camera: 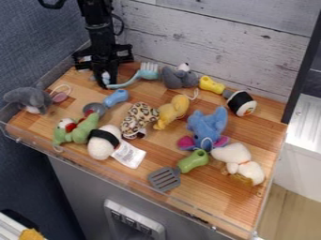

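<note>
at the upper left of the wooden surface [201,201], the black end effector [105,80] hangs by the handle end of a smooth, teal plastic fork-like utensil [148,73]; i can't tell whether it's apart, together or clamped. the utensil's long axis runs rightward and slightly up from there, its stubby tines near a fuzzy grey plush toy [178,78].

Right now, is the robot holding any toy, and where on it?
It can't be told; the gripper is at the handle end of the teal fork.
</note>
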`<state>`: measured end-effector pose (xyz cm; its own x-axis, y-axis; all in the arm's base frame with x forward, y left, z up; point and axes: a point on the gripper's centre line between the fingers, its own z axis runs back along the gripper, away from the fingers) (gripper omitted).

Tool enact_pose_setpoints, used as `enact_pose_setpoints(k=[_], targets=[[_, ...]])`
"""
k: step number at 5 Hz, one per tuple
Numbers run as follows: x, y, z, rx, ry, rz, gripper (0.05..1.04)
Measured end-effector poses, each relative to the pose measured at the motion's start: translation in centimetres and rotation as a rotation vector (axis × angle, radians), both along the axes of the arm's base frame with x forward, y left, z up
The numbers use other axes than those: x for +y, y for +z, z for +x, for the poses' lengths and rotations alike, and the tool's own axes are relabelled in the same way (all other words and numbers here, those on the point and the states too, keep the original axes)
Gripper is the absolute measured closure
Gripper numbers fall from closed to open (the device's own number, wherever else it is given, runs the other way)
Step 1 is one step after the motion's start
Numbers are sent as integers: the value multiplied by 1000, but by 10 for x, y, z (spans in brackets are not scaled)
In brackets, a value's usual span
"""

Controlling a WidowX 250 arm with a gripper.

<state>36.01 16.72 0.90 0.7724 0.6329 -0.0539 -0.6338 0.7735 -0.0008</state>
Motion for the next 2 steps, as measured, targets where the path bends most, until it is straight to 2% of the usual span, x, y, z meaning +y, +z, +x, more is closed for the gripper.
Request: enact_pose_setpoints(k=[1,2], targets=[[1,-2,1,4,-37,-1,950],[2,-2,1,6,-5,1,963]])
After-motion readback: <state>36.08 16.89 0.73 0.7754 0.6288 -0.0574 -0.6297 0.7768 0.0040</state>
